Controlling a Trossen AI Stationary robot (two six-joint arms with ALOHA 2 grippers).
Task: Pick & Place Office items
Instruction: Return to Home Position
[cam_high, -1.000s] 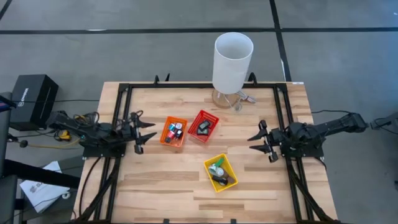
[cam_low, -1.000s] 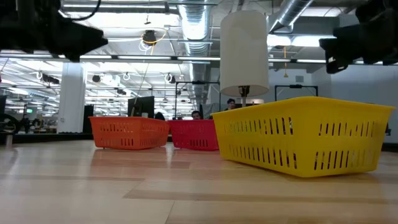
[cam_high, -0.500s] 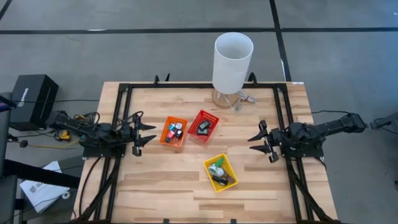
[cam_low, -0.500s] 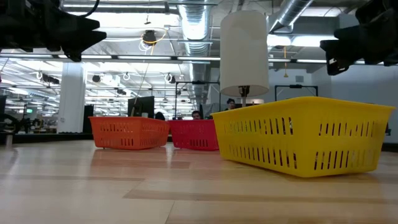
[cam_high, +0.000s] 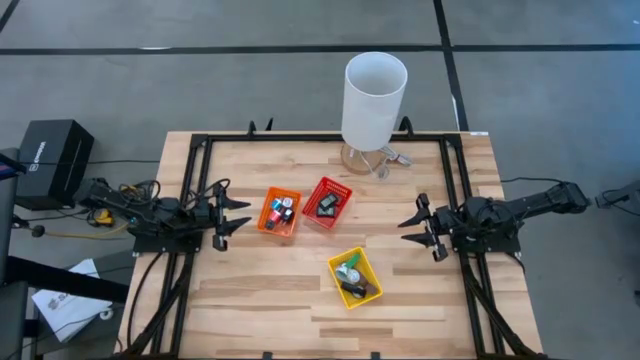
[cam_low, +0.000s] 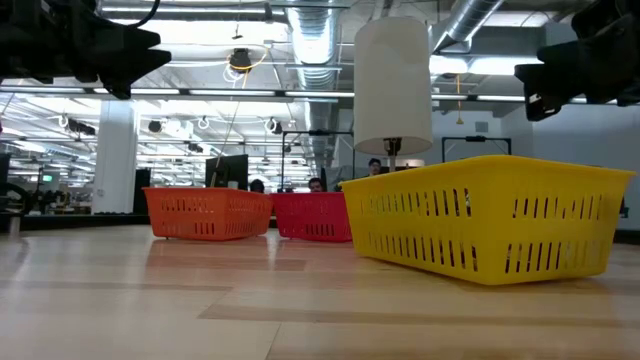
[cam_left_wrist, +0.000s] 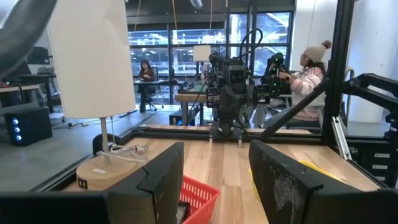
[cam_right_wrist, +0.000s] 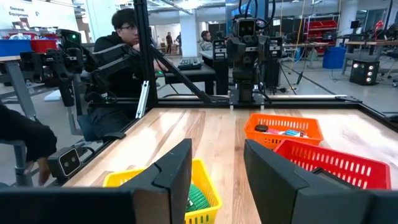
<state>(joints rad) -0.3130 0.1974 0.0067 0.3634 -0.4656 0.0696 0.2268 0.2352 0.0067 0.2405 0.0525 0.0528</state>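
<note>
The office items lie sorted in three mesh baskets mid-table: red, blue and black bits in the orange basket (cam_high: 279, 212), dark pieces in the red basket (cam_high: 327, 203), a green elongated piece and black pieces in the yellow basket (cam_high: 354, 277). My left gripper (cam_high: 240, 217) hovers open at the table's left side, left of the orange basket. My right gripper (cam_high: 408, 227) hovers open at the right side, right of the baskets. In the wrist views both pairs of fingers stand apart over bare wood, my left gripper (cam_left_wrist: 216, 180) and my right gripper (cam_right_wrist: 217, 171) holding nothing.
A tall white cylinder (cam_high: 374, 98) stands on a wooden base (cam_high: 362, 160) at the far edge, with a small clear item beside it. A black frame (cam_high: 325, 138) rims the table. People sit at desks beyond the table. Bare wood lies along the near edge.
</note>
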